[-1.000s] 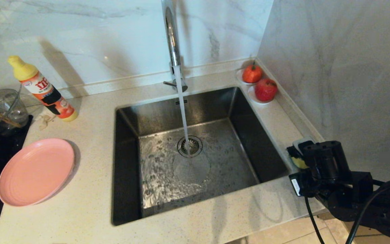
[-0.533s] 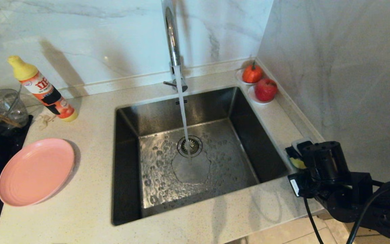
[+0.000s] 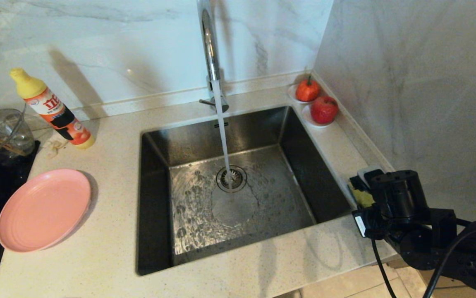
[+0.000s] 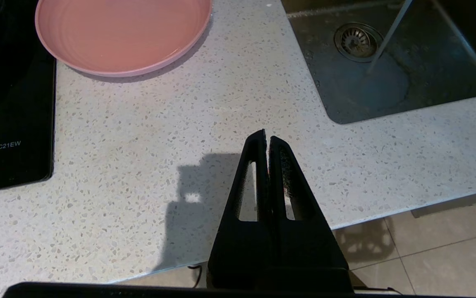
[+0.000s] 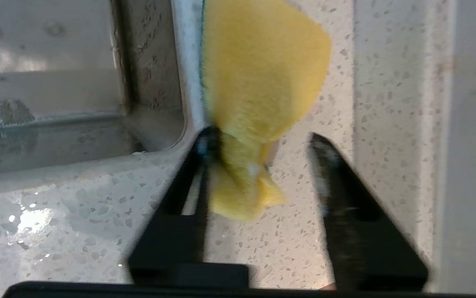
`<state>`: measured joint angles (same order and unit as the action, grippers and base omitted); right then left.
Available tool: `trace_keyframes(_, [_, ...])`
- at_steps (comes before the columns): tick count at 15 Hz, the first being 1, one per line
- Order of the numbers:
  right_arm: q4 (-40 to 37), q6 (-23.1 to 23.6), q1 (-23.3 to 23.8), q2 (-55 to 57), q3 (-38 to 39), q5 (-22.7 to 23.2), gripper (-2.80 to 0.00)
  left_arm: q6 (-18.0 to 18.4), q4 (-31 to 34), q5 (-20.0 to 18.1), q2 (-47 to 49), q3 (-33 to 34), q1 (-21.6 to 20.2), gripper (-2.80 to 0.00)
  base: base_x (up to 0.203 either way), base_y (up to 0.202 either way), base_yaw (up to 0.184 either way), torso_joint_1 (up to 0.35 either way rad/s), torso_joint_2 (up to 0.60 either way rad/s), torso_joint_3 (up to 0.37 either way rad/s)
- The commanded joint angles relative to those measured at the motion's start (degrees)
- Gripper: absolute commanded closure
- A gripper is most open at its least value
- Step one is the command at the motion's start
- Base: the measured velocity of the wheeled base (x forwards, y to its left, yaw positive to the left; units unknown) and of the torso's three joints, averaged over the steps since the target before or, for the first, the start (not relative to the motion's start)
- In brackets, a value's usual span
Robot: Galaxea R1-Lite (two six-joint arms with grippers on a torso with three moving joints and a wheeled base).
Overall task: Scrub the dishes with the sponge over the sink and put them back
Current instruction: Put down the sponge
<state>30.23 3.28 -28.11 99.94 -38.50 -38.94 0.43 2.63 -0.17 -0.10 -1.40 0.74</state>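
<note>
The right gripper (image 5: 262, 142) has just spread its jaws, letting go of the rectangular yellow foam sponge (image 5: 258, 91) on the speckled counter right of the square steel sink (image 3: 229, 182) (scrubbing apparently finished). The left gripper (image 4: 267, 138) is parked, closed and empty.

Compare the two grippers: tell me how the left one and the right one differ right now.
The left gripper has its fingers pressed shut with nothing between them; the right gripper has its fingers apart, with the yellow sponge in the gap, touching one finger only. The left gripper hangs over bare countertop near the pink plate; the right sits at the sink's right rim. Both are black with tapered fingers.
</note>
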Motion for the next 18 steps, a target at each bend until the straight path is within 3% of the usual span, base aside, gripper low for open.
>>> trace_keyframes(1, [0.0,0.06,-0.01,-0.28,0.0,-0.26,-2.8,0.01,0.0,0.0,-0.08,0.0,-0.04,0.0,0.0,0.0,0.0,0.0,0.0,0.0])
trace_keyframes(13, [0.32,3.6,1.06,-3.14,-0.03,-0.35,-2.8,0.01,0.0,0.0,-0.08,0.0,0.05,0.0,0.0,0.0,0.0,0.0,0.0,0.0])
trace_keyframes(18, [0.66,3.84,-1.84,-7.22,-1.45,0.26,-2.8,0.01,0.0,0.0,-0.08,0.0,-0.04,0.0,0.0,0.0,0.0,0.0,0.0,0.0])
